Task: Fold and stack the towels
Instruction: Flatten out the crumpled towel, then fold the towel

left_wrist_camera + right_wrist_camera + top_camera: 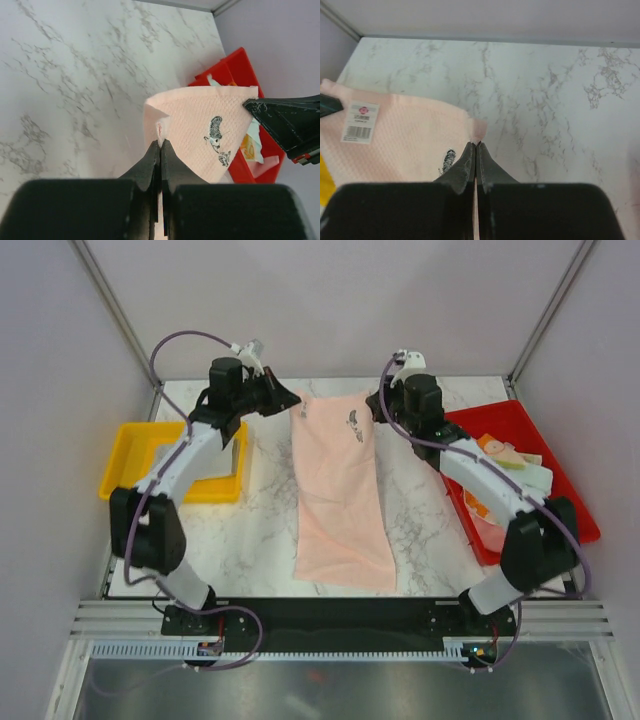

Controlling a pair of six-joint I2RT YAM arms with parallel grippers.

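Observation:
A pale pink towel (pixel 340 490) with a small dark hedgehog print lies lengthwise down the middle of the marble table. Its far edge is lifted and stretched between my two grippers. My left gripper (pixel 297 400) is shut on the far left corner, which shows pinched between the jaws in the left wrist view (pixel 161 142). My right gripper (pixel 374 400) is shut on the far right corner (pixel 476 144). A white barcode label (pixel 360 120) is sewn near the left corner. More towels (pixel 505 460) lie heaped in the red tray (pixel 570 490) at the right.
A yellow tray (pixel 130 445) sits at the left edge, with a pale folded cloth (pixel 228 455) partly hidden behind my left arm. Pale walls close off the back and sides. A black rail (pixel 340 615) runs along the near edge.

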